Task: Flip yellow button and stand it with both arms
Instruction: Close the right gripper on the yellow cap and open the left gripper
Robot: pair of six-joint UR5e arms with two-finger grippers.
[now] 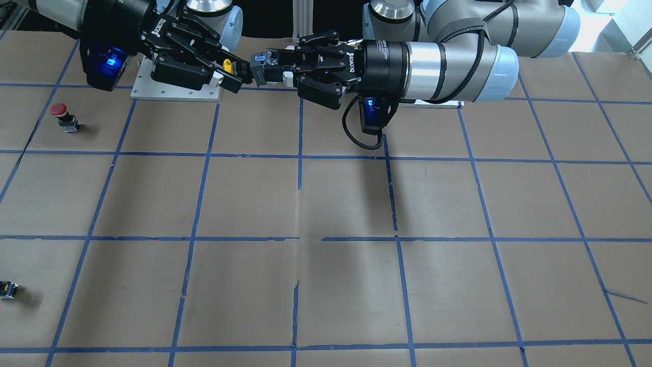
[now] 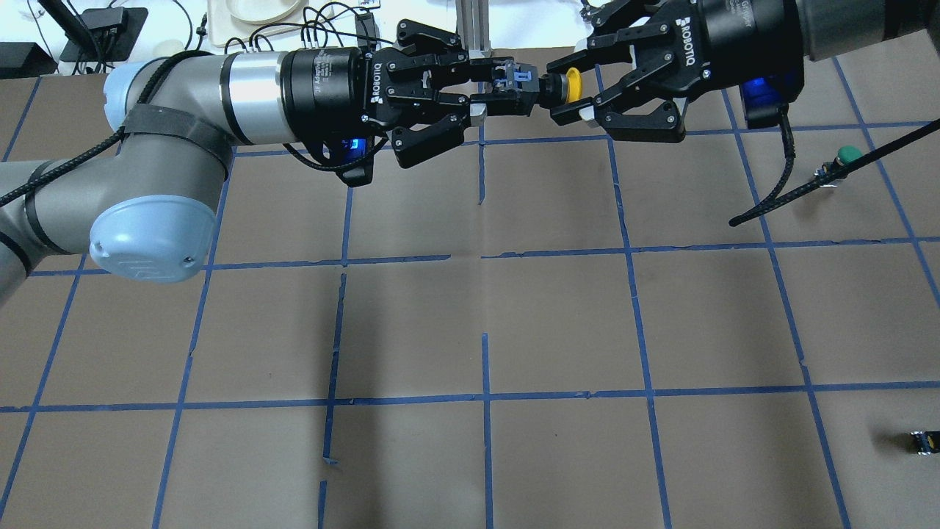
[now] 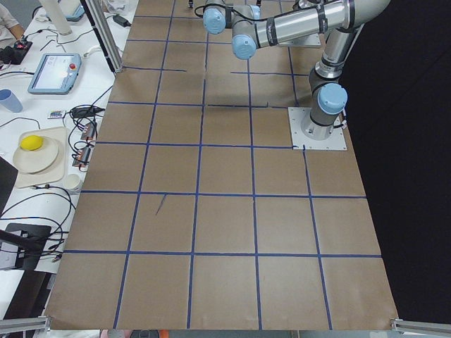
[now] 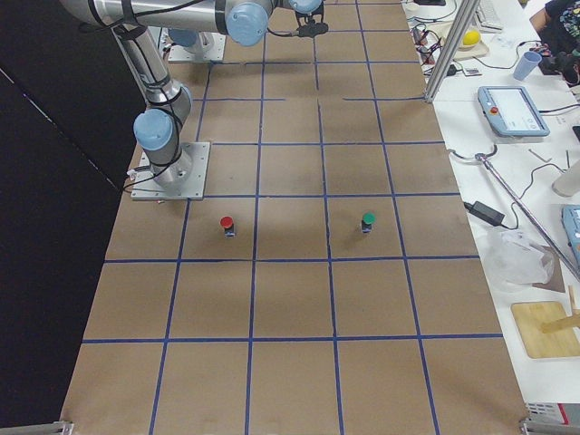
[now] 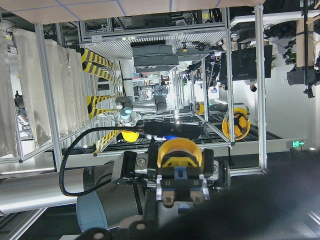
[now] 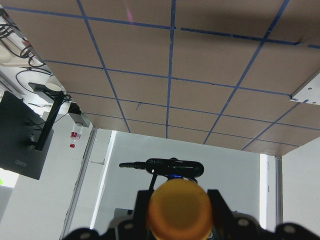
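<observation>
Holding the yellow button (image 1: 227, 64) aloft in the front view, the left gripper (image 1: 263, 64) clamps its switch body, long axis level. Overhead, the right gripper (image 2: 567, 92) is closed about the cap from the opposite end, neither being nearer.

black-yellow piece (image 1: 8, 289) cut by frame edge, yellow button (image 2: 572, 83) body mostly hidden inside left pincer (image 2: 525, 88)

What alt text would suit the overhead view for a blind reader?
Above a brown gridded table, the left claw grips the yellow button by its body while the right claw surrounds its cap. A green button sits far right.
</observation>
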